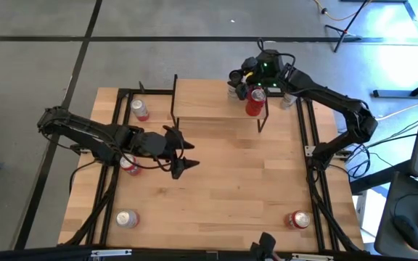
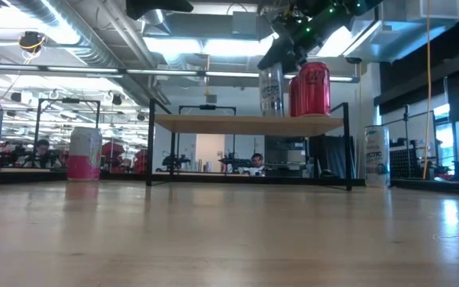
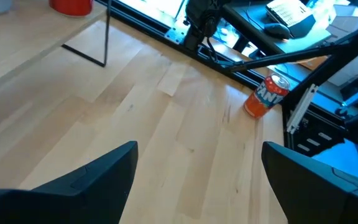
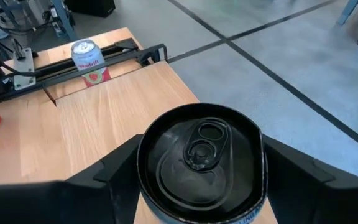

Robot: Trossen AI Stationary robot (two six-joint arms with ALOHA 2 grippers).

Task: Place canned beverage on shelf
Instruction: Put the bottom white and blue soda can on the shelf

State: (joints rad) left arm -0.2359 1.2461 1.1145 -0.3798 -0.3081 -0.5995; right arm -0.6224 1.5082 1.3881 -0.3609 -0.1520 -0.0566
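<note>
High view shows us the shelf [image 1: 209, 101] at the table's far side, with a red can [image 1: 255, 101] already standing upright near its right end. Our right gripper [image 1: 239, 82] is just behind that one, its fingers flanking a silver can [image 2: 271, 91] that stands on the plank; whether they grip it or have let go we cannot tell. We judge the placing nearly done, with only release and retreat left. Our left gripper [image 1: 183, 151] waits spread wide and empty over mid-table. Other cans stand around the table's edges.
</note>
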